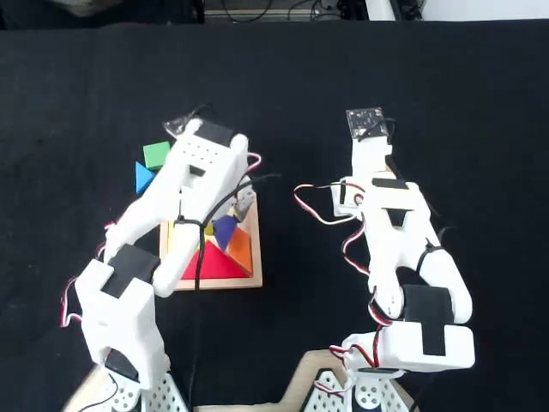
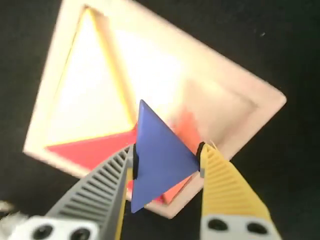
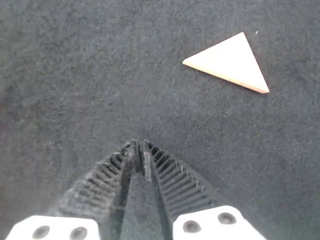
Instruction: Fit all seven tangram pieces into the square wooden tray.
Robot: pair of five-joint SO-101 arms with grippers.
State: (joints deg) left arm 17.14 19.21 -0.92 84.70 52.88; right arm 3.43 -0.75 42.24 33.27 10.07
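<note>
Blue triangle (image 2: 157, 161) pinched in left gripper (image 2: 167, 153) above tray (image 2: 270, 101).

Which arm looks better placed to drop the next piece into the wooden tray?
Left. The left gripper is shut on the blue triangle directly above the tray; the right gripper is shut, empty, over black cloth away from it.

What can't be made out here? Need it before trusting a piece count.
- High view: left arm covers much of the wooden tray; pieces inside can't be counted.
- Left wrist view: blue triangle in the left claw hides the tray floor beneath it.
- High view: green piece and light-blue piece beside the tray are partly behind that arm; shapes unclear.
- Right wrist view: pale triangle's place relative to the tray can't be told.
</note>
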